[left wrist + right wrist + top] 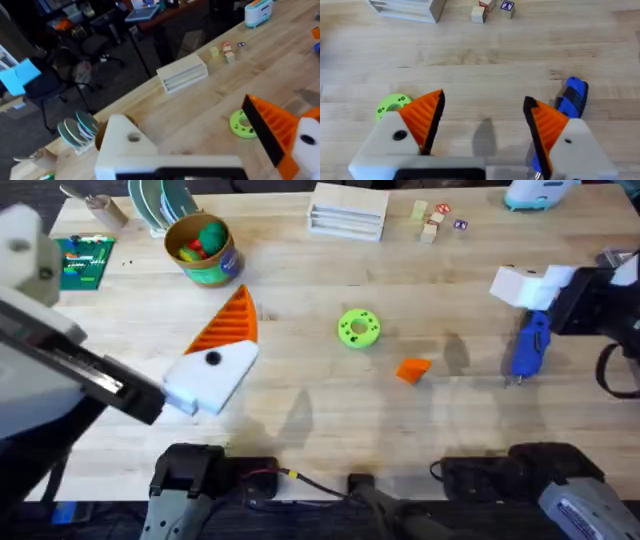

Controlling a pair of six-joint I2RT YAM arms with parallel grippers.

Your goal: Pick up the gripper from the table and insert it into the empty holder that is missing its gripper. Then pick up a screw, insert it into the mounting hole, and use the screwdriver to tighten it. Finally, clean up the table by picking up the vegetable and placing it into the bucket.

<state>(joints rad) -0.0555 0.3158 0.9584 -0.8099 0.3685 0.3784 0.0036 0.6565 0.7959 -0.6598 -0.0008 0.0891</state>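
While both hands (pixel 482 125) (pixel 200 140) hang released, the right should descend squarely over the gripper (pixel 412 369) (mid-surface, toward the near edge).

Your left gripper (pixel 215 350): white angular finger bases, one orange ribbed wedge pad with black edge, dark round screw hole in white block just behind pad. Second white base (pixel 127 142) bare, round hole in its face, no orange tip. Left arm link behind fingers: white shell, black strip with grey label.

Your right gripper (pixel 482 122): two white bases, each with orange ribbed pad edged black, dark screw hole behind each pad. Black body behind fingers, black cable looping off it.
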